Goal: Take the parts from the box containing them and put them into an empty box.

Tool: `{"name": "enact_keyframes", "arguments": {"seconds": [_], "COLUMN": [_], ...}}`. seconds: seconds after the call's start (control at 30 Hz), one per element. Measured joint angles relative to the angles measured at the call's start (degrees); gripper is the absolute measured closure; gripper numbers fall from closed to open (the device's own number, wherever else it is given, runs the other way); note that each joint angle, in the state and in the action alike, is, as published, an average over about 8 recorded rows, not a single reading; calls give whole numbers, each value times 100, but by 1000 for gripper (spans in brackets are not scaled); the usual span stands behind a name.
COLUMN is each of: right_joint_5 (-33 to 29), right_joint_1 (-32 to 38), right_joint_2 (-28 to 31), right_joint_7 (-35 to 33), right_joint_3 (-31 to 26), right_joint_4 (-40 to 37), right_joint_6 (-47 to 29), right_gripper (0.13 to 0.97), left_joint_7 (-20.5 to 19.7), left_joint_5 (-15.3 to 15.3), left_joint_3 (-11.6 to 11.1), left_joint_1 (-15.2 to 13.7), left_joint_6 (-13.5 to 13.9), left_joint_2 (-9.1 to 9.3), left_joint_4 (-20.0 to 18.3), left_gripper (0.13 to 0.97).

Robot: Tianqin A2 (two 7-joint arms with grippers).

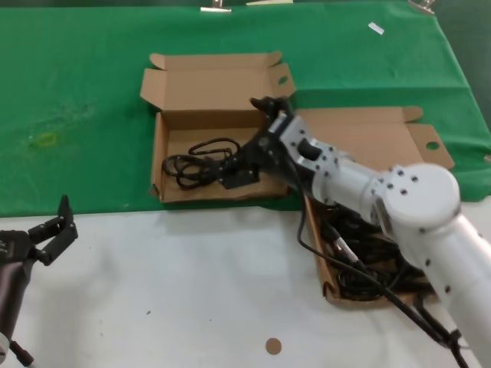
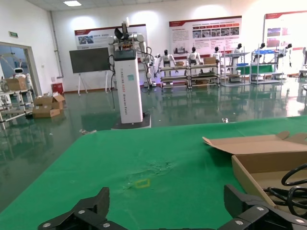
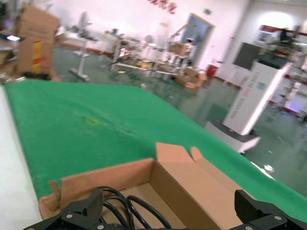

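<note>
Two open brown cardboard boxes lie on the table. The box containing them (image 1: 326,280) is at the right, under my right arm, with several black cables (image 1: 368,264) in it. The other box (image 1: 157,153), farther back and to the left, has an oval hole in one ear and holds one coiled black cable (image 1: 192,162). My right gripper (image 1: 249,142) hangs over the right end of this box, open, with the cable (image 3: 122,208) lying below its fingers and the box wall (image 3: 192,189) beside it. My left gripper (image 1: 50,230) stays open at the front left, empty (image 2: 168,206).
The front of the table is white (image 1: 192,284), with a small brown disc (image 1: 272,346) on it. Green cloth (image 1: 77,115) covers the back. A white tag (image 1: 375,27) lies at the far right. The left wrist view shows the left box's corner (image 2: 268,160).
</note>
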Motion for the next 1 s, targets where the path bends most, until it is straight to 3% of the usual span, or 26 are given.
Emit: {"name": "enact_keyframes", "arguments": {"seconds": [0.3, 0.6, 1.0], "right_joint_5": [405, 807, 1342], "right_joint_1": [-1014, -2030, -3382], "right_joint_2": [167, 334, 557], "right_joint_7": [169, 339, 563], "right_joint_3": [424, 848, 1414], "right_joint_4": [892, 1778, 2957], "right_joint_6": [675, 1345, 2236], "right_gripper": [129, 129, 129], "left_joint_7": [3, 1, 1], "left_joint_5": [0, -1, -1], "left_joint_3": [0, 0, 0], "left_joint_1": [0, 0, 0], "left_joint_6": [0, 0, 0], "left_joint_2": [0, 0, 0], "left_joint_4": [0, 0, 0], "left_gripper": [212, 142, 143]}}
